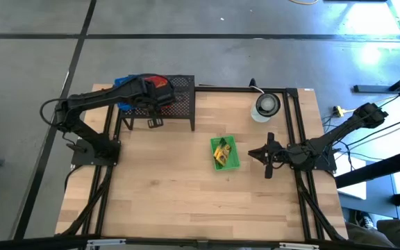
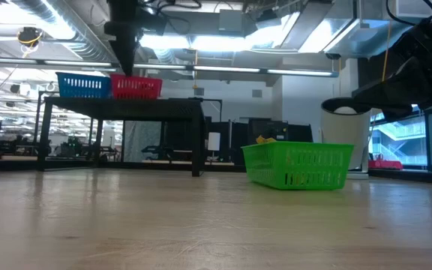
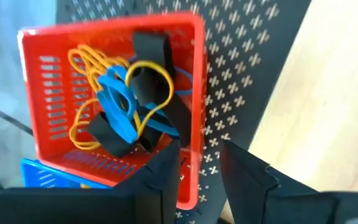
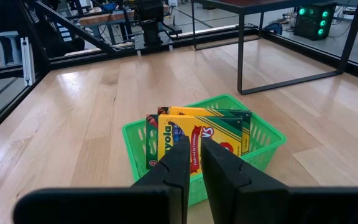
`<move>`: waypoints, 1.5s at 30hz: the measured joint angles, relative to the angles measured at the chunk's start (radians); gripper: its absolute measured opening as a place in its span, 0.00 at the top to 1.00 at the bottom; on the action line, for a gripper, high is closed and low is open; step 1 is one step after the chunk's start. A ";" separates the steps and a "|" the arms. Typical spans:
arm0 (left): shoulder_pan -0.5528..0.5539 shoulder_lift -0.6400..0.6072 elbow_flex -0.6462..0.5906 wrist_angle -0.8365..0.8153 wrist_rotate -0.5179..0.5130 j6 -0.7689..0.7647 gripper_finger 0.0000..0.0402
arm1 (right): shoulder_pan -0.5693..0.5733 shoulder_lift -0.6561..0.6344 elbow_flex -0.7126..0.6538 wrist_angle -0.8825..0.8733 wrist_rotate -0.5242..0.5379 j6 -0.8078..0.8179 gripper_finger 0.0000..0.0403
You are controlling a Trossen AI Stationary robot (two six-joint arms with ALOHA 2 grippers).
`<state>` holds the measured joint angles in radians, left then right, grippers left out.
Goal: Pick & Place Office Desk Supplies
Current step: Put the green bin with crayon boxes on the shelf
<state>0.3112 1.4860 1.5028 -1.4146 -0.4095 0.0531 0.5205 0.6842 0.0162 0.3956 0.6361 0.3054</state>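
While the left jaws (image 3: pixel 199 171) hang spread over the red basket (image 3: pixel 36 93) w/ rubber bands (image 3: pixel 114 102) & clips inside, the right jaws (image 4: pixel 194 163) wait pressed together, empty, nr the crayon boxes (image 4: pixel 194 130) sorted into the green basket (image 4: pixel 263 146).

You get the high view straight down on the whole table (image 1: pixel 186 194). Low view sits at tabletop level, facing the room. Left wrist looks close into the red basket (image 3: pixel 42 118); right wrist and low share the green basket (image 4: pixel 263 146).
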 joint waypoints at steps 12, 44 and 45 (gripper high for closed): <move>-0.182 0.005 0.066 0.180 0.048 -0.093 0.71 | 0.000 0.000 0.000 0.000 0.000 0.000 0.90; -0.720 0.290 0.061 0.397 -0.043 -0.111 0.79 | 0.000 0.000 0.000 0.000 0.000 0.000 0.90; -0.734 0.290 0.061 0.398 -0.043 -0.115 0.79 | 0.000 0.000 0.000 0.000 0.000 0.000 0.90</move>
<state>-0.4232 1.7756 1.5642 -1.0170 -0.4526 -0.0618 0.5201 0.6842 0.0162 0.3954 0.6365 0.3053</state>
